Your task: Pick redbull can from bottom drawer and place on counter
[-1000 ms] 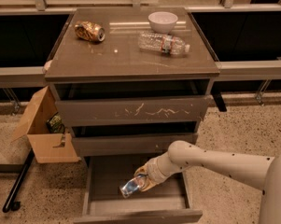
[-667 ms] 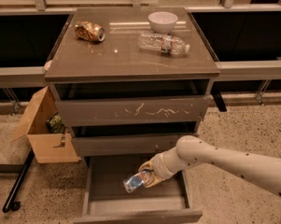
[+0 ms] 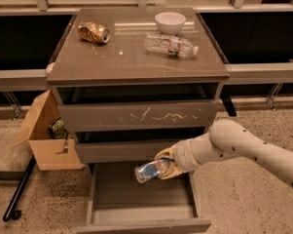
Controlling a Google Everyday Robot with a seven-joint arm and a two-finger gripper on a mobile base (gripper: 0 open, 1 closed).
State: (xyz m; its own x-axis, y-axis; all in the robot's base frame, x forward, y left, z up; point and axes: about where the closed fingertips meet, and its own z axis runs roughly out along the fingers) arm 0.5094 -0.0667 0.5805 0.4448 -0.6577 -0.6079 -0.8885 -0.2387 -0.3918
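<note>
The redbull can, slim and silver-blue, lies sideways in my gripper, held above the open bottom drawer. The gripper is shut on the can and sits just in front of the middle drawer's front. My arm reaches in from the right. The counter is the glossy grey-brown top of the cabinet, well above the gripper.
On the counter lie a dented gold-brown can, a clear plastic bottle and a white bowl. A scratched grey drawer is below the top. An open cardboard box stands left of the cabinet. A black pole lies on the floor.
The gripper has lifted the can up out of the bottom drawer's floor toward the middle drawer's front and slightly left. The arm has risen with it.
</note>
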